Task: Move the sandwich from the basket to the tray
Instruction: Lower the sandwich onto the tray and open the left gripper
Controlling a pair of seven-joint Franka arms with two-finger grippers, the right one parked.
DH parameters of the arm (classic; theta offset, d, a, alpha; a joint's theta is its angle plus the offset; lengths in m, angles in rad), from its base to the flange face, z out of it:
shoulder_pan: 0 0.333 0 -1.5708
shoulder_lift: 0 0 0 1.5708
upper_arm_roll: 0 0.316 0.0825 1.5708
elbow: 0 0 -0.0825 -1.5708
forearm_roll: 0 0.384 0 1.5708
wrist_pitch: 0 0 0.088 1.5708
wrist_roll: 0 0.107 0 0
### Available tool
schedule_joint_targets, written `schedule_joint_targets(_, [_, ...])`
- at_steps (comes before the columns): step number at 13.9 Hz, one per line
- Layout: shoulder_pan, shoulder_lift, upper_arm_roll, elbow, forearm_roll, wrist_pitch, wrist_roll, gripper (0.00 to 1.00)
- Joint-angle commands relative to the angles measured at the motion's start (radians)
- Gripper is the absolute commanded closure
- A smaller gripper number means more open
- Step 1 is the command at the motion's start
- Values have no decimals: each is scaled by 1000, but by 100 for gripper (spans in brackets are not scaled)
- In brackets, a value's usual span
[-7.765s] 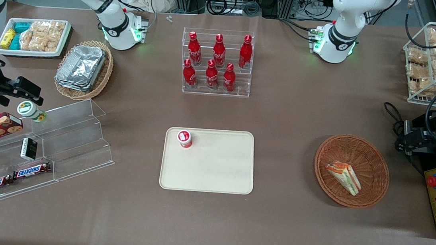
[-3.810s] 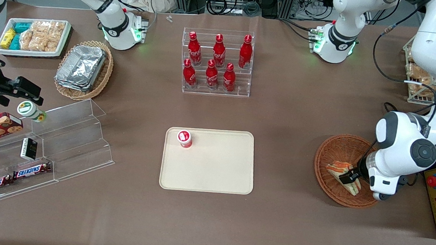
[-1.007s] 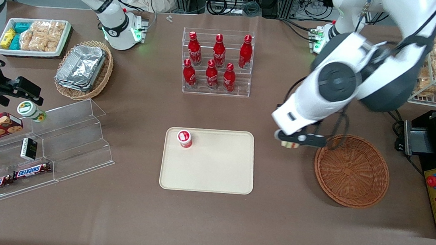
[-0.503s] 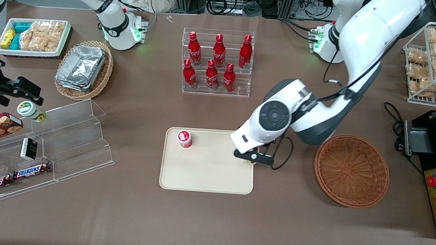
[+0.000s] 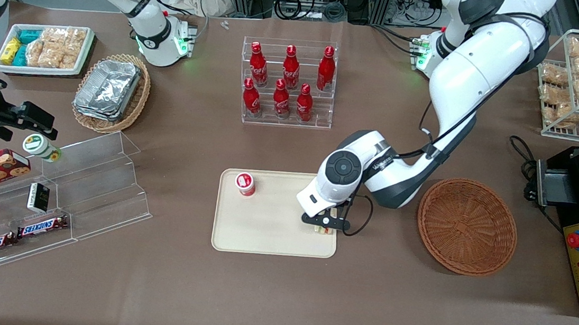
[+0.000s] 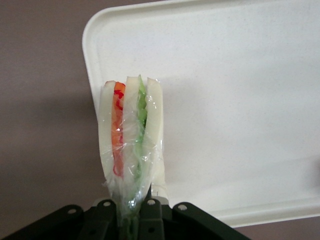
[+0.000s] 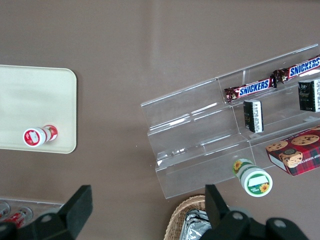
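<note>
My left gripper (image 5: 323, 226) hangs over the cream tray (image 5: 261, 234), at the corner nearest the front camera on the basket's side. It is shut on the wrapped sandwich (image 5: 322, 230), of which only a sliver shows under the fingers in the front view. In the left wrist view the sandwich (image 6: 131, 130) stands on edge in the gripper (image 6: 131, 220), white bread with red and green layers, above the tray's rim (image 6: 90, 45). The reddish-brown wicker basket (image 5: 467, 226) sits beside the tray toward the working arm's end, with nothing in it.
A small red-and-white cup (image 5: 245, 184) stands on the tray's corner toward the parked arm. A clear rack of red bottles (image 5: 287, 82) stands farther from the camera. A clear stepped shelf with snacks (image 5: 52, 198) and a tan basket of foil containers (image 5: 110, 92) lie toward the parked arm's end.
The gripper lifted the sandwich out of the basket and carried it across to the tray; in the last half second it moved lower and nearer the camera over the tray's corner.
</note>
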Motion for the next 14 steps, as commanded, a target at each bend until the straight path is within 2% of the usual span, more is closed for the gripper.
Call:
schedule_joint_targets(1, [-19,23,0,28,25,21,-27,100])
schedule_joint_targets(2, [-33,23,28,28,22,22,-30,95])
schedule_joint_targets(3, [-53,21,52,30,19,22,-39,67])
schedule_joint_targets(4, [-59,21,60,30,18,22,-56,25])
schedule_joint_targets(5, [-59,21,60,30,20,22,-59,2])
schedule_joint_targets(9, [-49,-1,59,31,3,10,-74,1])
schedule_joint_targets(12, [-45,-78,51,31,0,-117,-56,1])
schedule_joint_targets(14, [-15,-141,46,30,-47,-165,-9,1])
